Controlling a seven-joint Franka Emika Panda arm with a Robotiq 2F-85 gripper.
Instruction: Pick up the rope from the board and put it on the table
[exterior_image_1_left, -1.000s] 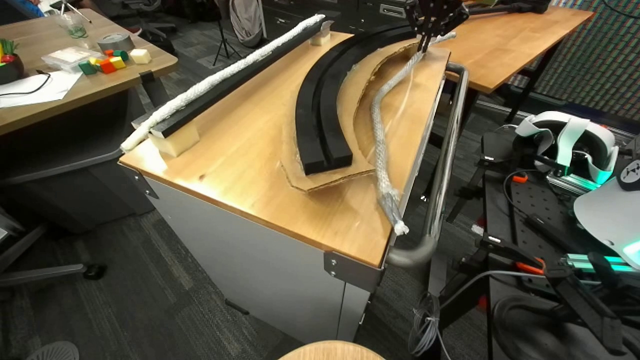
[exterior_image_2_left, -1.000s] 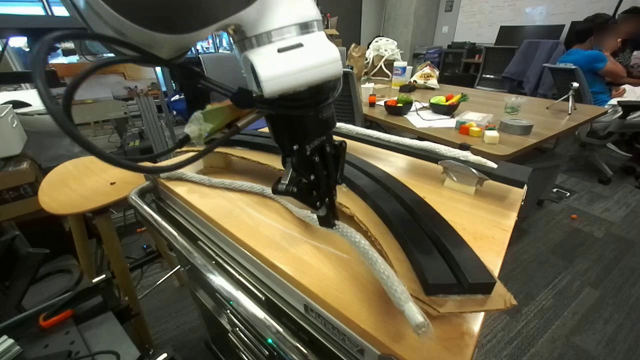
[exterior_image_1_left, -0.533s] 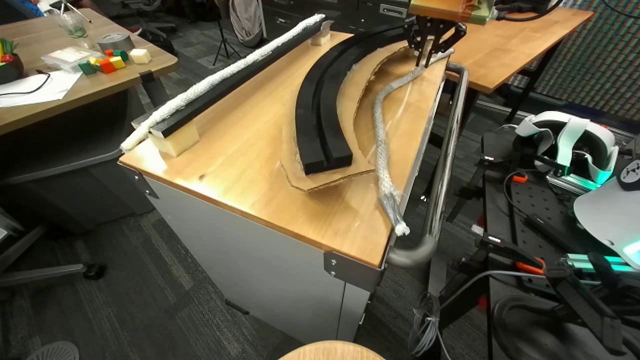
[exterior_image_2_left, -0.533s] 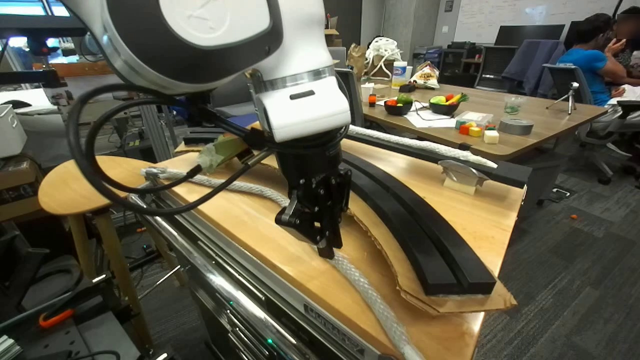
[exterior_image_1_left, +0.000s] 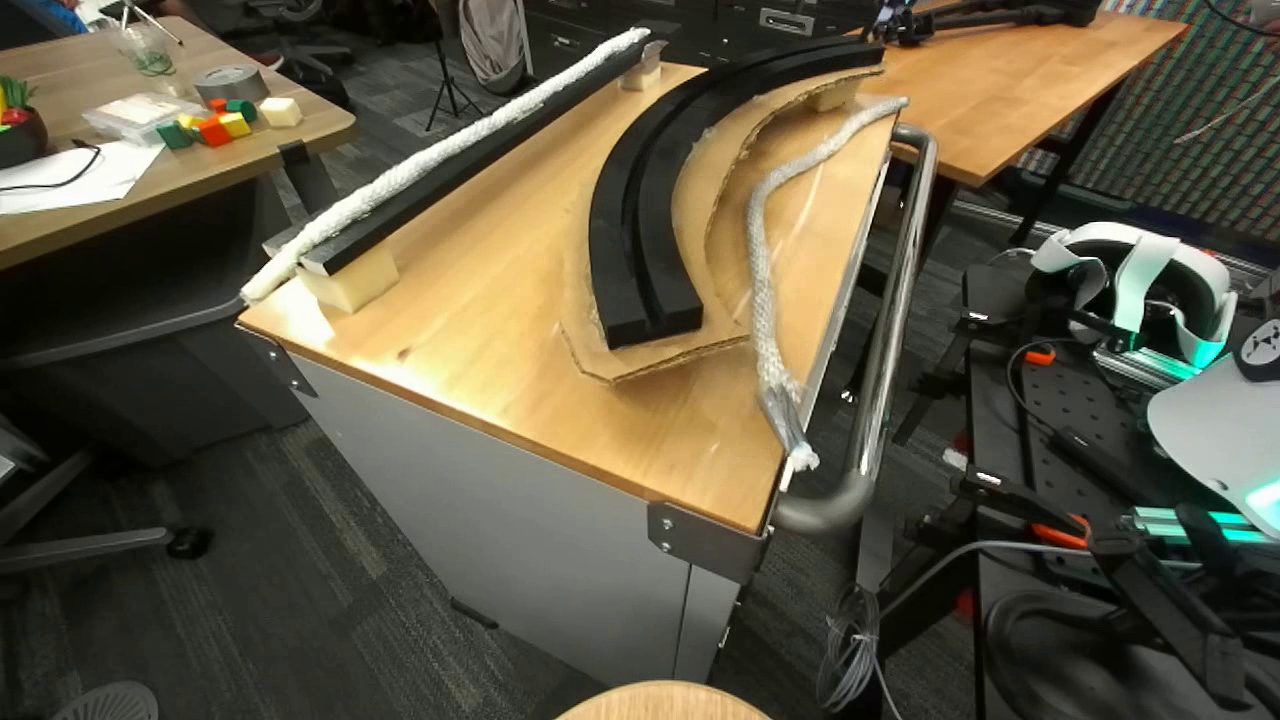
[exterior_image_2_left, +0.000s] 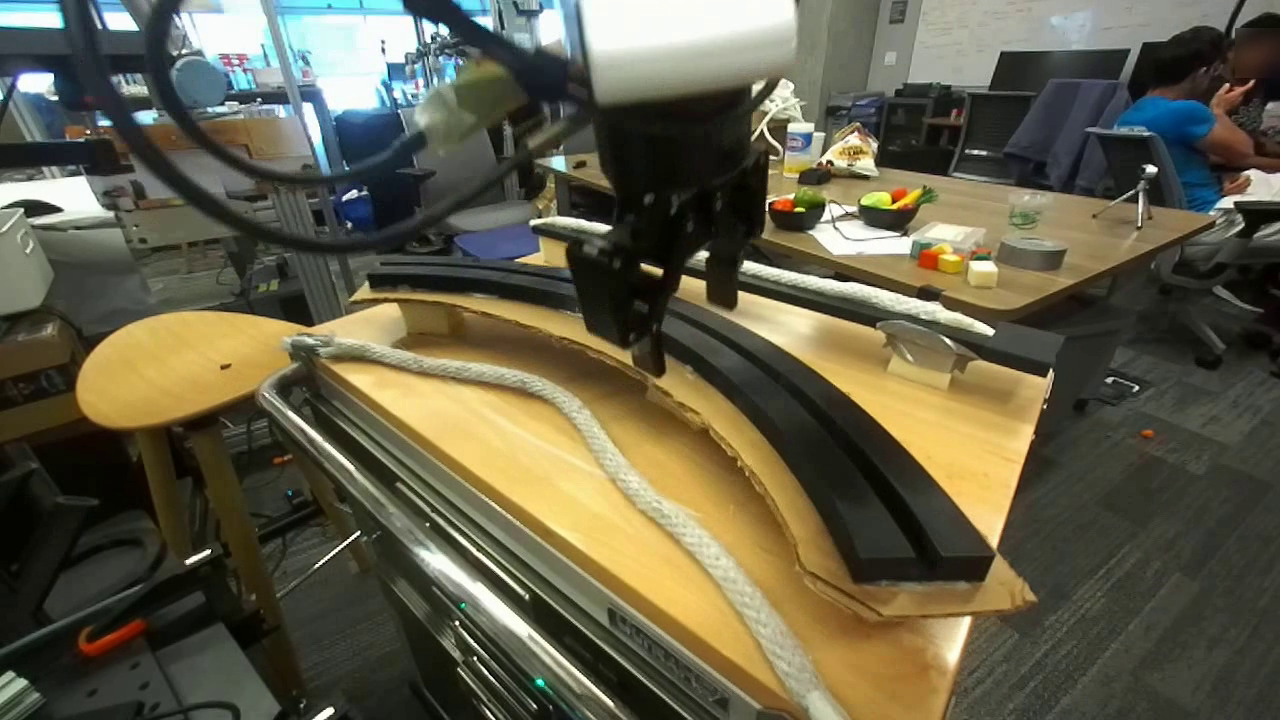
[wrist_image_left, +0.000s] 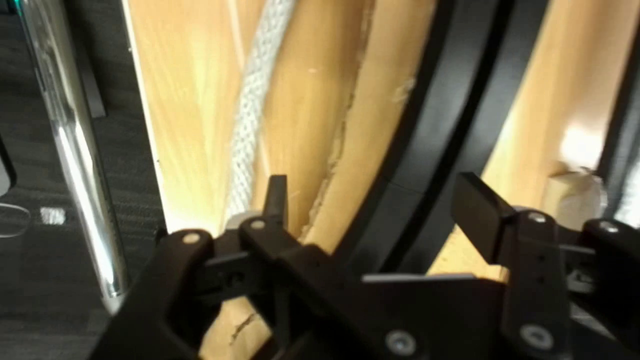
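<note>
The grey-white rope (exterior_image_1_left: 762, 270) lies in a bend along the table's handrail edge, its taped end reaching that edge. It shows in both exterior views; another stretch of rope (exterior_image_2_left: 640, 485) leaves the frame at the bottom. Beside it, raised on a cardboard base, stands the curved black grooved board (exterior_image_2_left: 800, 440), with its groove bare. My gripper (exterior_image_2_left: 686, 333) hangs above this board, apart from the rope. In the wrist view my gripper (wrist_image_left: 374, 181) has its fingers wide apart, with nothing held between them; the rope (wrist_image_left: 250, 110) passes left of the fingers.
A second, whiter rope (exterior_image_1_left: 450, 155) rests on a straight black beam (exterior_image_1_left: 400, 220) along the table's opposite edge. A metal handrail (exterior_image_1_left: 900, 270) borders the wooden table (exterior_image_1_left: 480, 300). A wooden stool (exterior_image_2_left: 185, 370) stands near one end; a large desk (exterior_image_2_left: 1100, 230) is behind.
The rope has shifted from near the cardboard toward the handrail edge and been let go. My gripper has opened, risen and moved away from the rope to above the curved board.
</note>
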